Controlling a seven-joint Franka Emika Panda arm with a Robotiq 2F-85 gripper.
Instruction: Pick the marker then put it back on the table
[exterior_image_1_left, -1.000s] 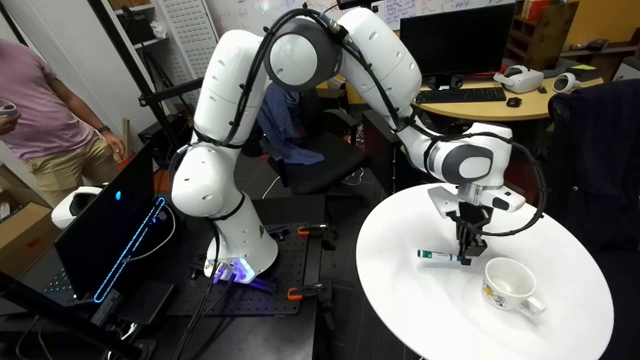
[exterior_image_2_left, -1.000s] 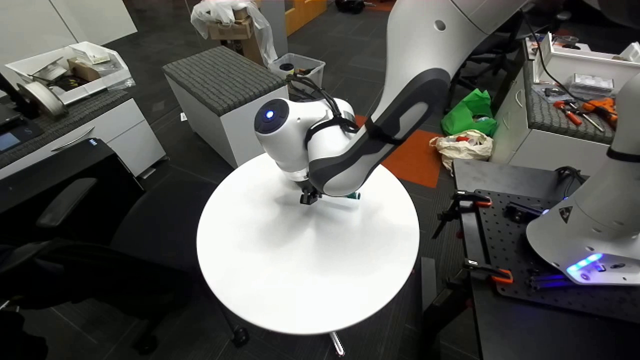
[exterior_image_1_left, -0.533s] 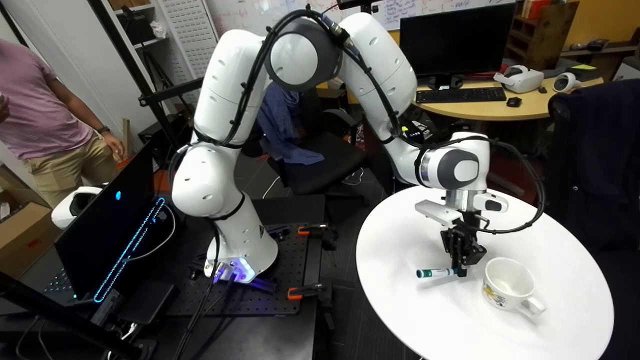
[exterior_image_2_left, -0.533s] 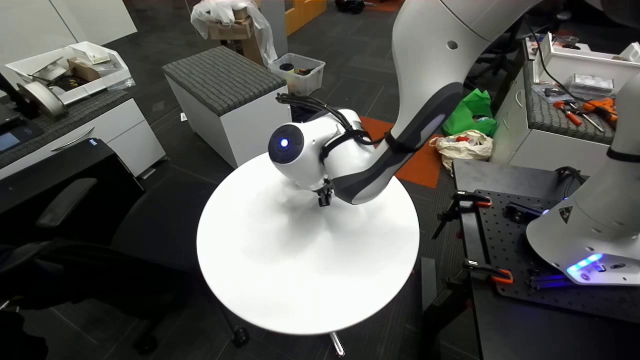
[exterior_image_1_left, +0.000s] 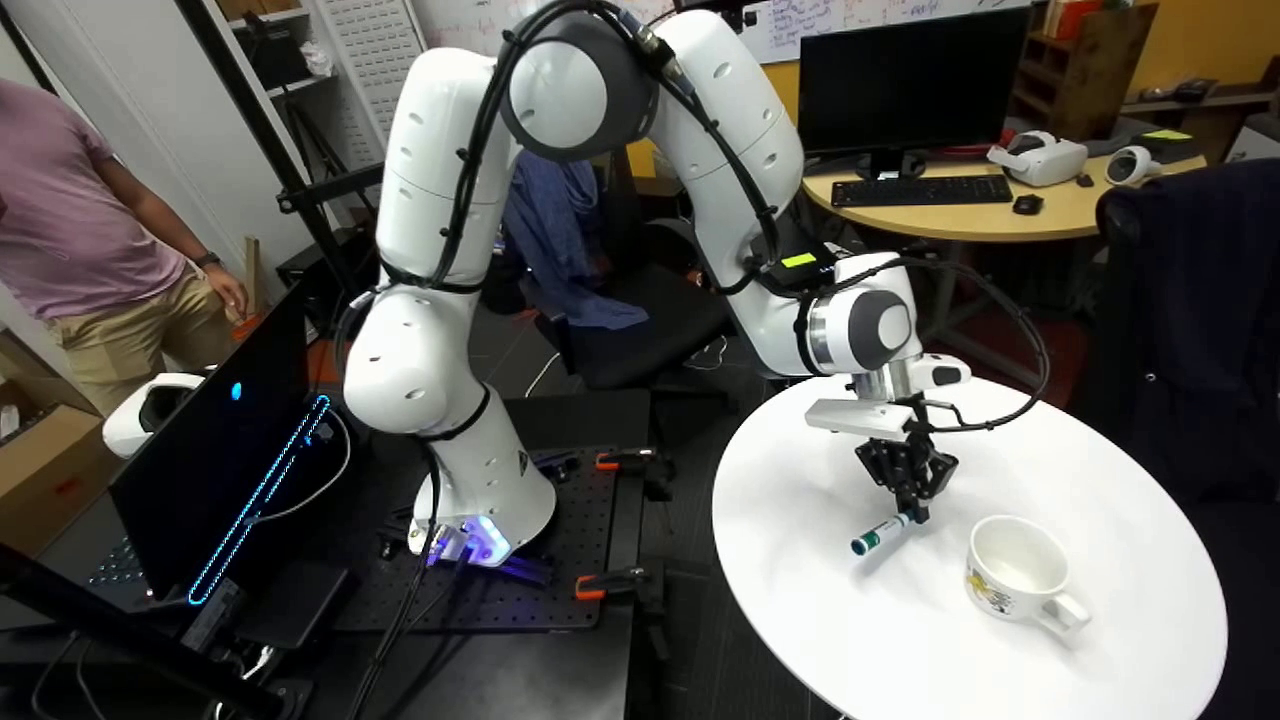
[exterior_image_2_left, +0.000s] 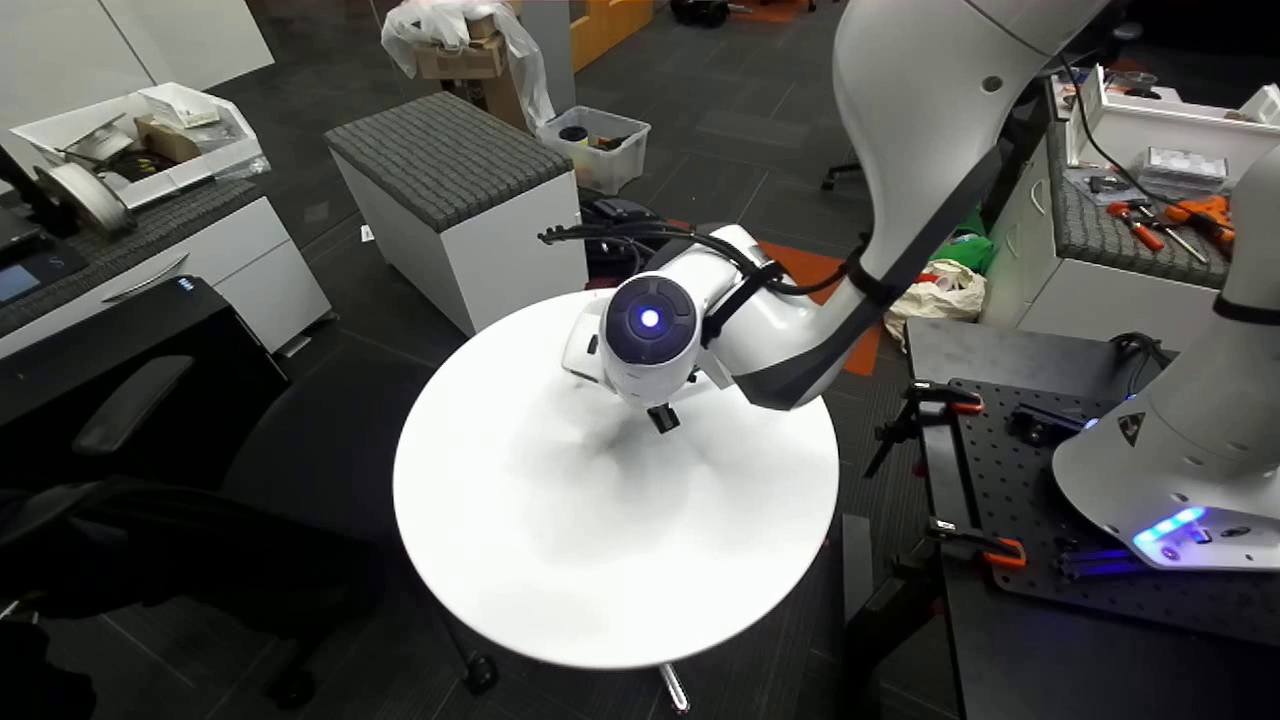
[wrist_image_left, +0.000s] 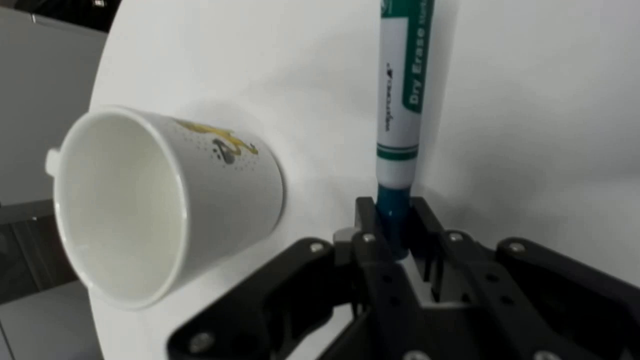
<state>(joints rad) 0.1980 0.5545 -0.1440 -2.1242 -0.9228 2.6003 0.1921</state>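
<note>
The marker (exterior_image_1_left: 882, 534) has a whitish body with dark green ends. My gripper (exterior_image_1_left: 914, 512) is shut on one green end of it, as the wrist view shows, with a fingertip on each side (wrist_image_left: 394, 205). The rest of the marker (wrist_image_left: 400, 100) points away from the fingers. It appears slightly above the round white table (exterior_image_1_left: 800, 480), slanting; whether its free end touches cannot be told. In an exterior view the table (exterior_image_2_left: 600, 580) and a fingertip (exterior_image_2_left: 662, 418) show, but the marker is hidden by the arm.
A white mug (exterior_image_1_left: 1018, 566) with a yellow print stands close to the gripper; in the wrist view the mug (wrist_image_left: 165, 205) is left of the marker. A wooden desk (exterior_image_1_left: 960, 222) with monitor and chairs stands beyond the table. The black robot bench (exterior_image_2_left: 1050, 640) is beside the table.
The gripper has moved toward the robot base, dipping and then rising slightly, still holding the marker. It has turned, so the marker's free end has swung from sideways to slanting.
</note>
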